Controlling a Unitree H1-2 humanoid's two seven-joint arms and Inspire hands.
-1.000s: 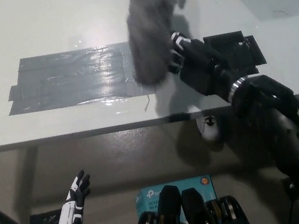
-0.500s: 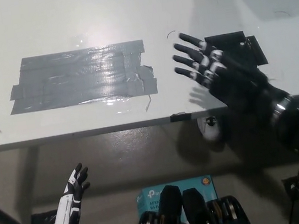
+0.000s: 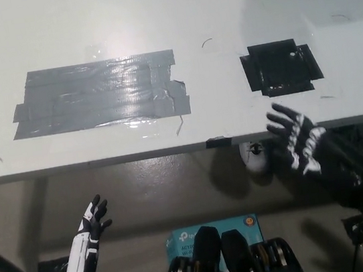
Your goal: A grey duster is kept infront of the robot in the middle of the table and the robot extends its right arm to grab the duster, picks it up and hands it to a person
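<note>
The grey duster is nowhere in the head view. My black right hand [image 3: 302, 141] is held open with fingers spread, at the front edge of the white table [image 3: 85, 28] at the right, holding nothing. My white left hand [image 3: 92, 223] rests open low at the left, in front of the table, also holding nothing.
A patch of grey tape [image 3: 98, 93] lies on the left of the table and a black tape square [image 3: 280, 68] at its right. A blue box [image 3: 212, 234] sits on the floor under the table, near a white object [image 3: 255, 156].
One second ago my right hand held the grey duster above the table. Half a second ago the duster was gone and the hand open; it has now drawn back to the table's edge.
</note>
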